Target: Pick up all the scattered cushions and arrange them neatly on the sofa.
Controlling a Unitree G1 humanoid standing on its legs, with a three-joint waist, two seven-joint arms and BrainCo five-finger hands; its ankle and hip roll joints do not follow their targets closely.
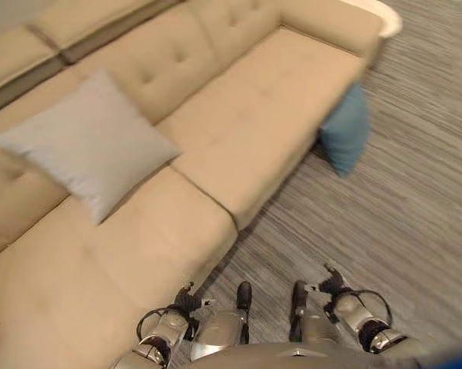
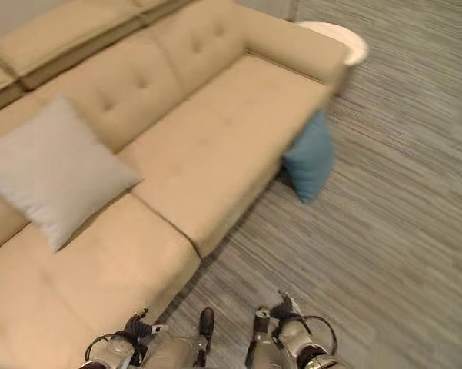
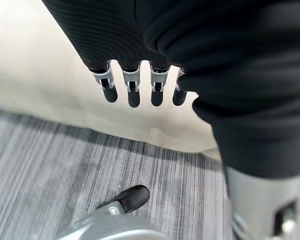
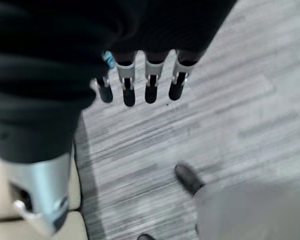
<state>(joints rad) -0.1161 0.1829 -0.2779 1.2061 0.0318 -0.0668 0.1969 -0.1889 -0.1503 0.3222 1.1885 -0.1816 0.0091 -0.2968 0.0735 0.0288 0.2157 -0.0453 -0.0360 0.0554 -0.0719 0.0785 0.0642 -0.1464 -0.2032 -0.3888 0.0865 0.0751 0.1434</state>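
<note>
Both hands are hanging empty at the robot's sides, low over the striped grey carpet (image 1: 400, 223) in front of a beige sofa (image 1: 238, 146). The left hand (image 3: 135, 90) is showing its fingers straight and slightly apart, pointing down toward the sofa's front edge, with the thumb held away from them below. The right hand (image 4: 140, 90) is posed the same way, fingers straight and loosely spread over bare carpet, holding nothing.

A grey cushion (image 1: 88, 142) is lying on the sofa seat ahead and to the left of the left hand, tilted corner-up against the tufted backrest. A blue cushion (image 1: 344, 131) is standing on the carpet well ahead of the right hand, leaning against the sofa's front near its far armrest. A sliver of blue is also showing past the right hand's fingers in the right wrist view, possibly the same cushion, though it is too small to tell. A round white table (image 2: 340, 40) is sitting beyond that armrest.
</note>
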